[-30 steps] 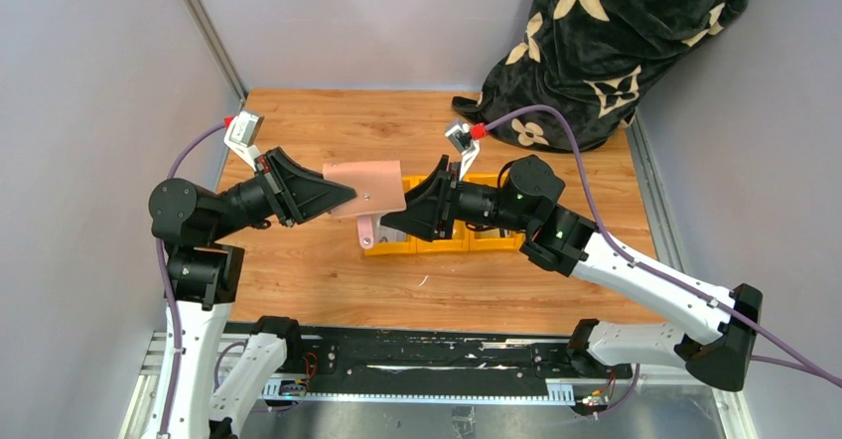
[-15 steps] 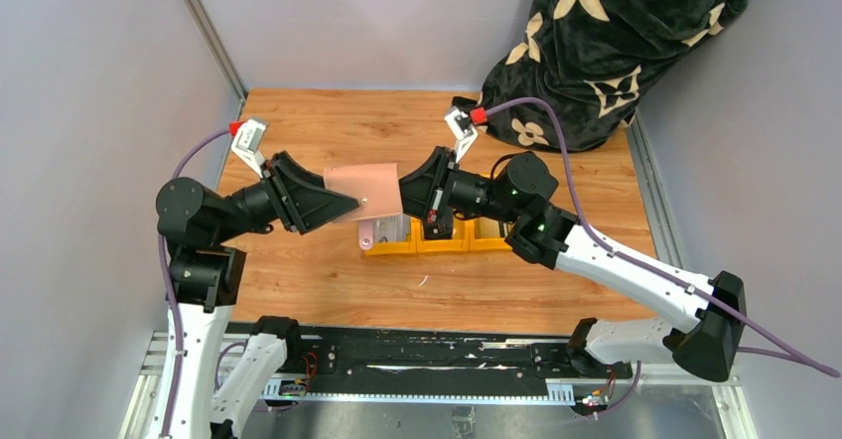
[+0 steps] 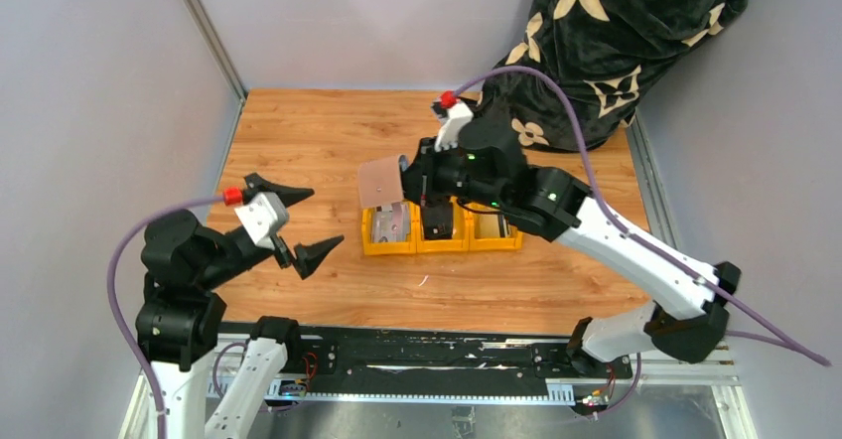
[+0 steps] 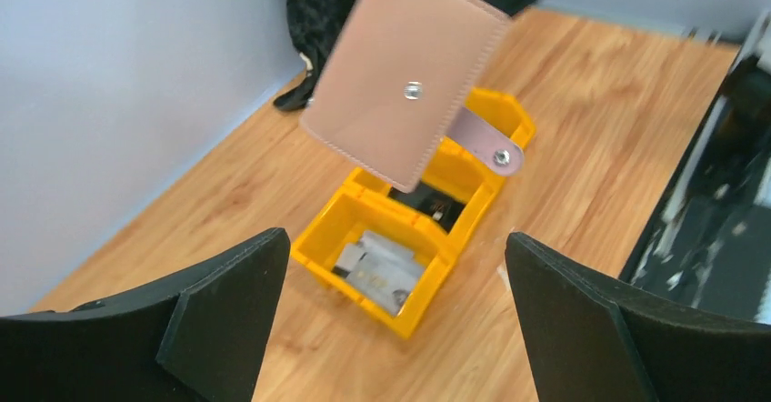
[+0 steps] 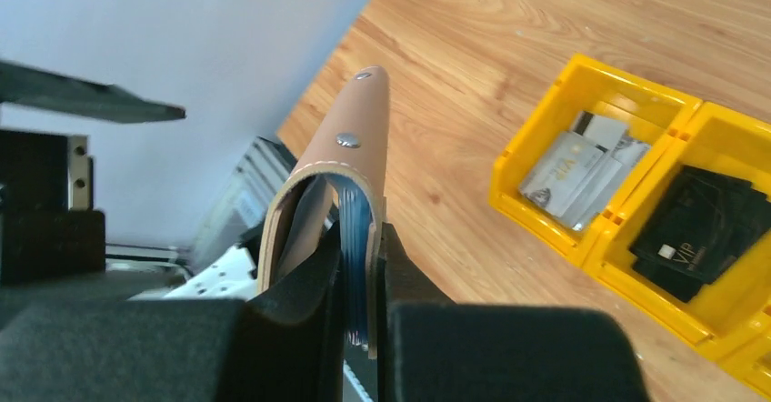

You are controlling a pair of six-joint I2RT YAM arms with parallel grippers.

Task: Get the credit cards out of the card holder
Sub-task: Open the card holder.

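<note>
Two grippers stand over the wooden table (image 3: 298, 131), and only one has anything in it. The right gripper (image 5: 359, 247) is clamped narrowly on the card holder (image 3: 379, 181), pinching it near its open edge with one finger inside the fold and the other on an outer face. The holder is in the air, clear of the table, above the far left corner of the yellow tray (image 3: 442, 248). It is folded, pinkish-tan outside. In the right wrist view, blue inner layers show along the edge between the fingers; whether cards sit among them cannot be told. Its closing tab (image 4: 486, 143) hangs loose and unsnapped below the lower corner.

The left gripper (image 3: 326, 219) holds nothing, its jaws spread wide. It is well apart from the holder, on the near left side of the table. It points towards the tray, so its wrist camera sees the holder's flat face and metal snap from the side.

Several light grey credit cards (image 3: 390, 222) lie stacked loosely in the tray's left compartment, almost directly beneath the raised holder. The black cards (image 5: 700, 229) fill the middle compartment. The right compartment is partly hidden by the right arm, and its contents are unclear.
</note>
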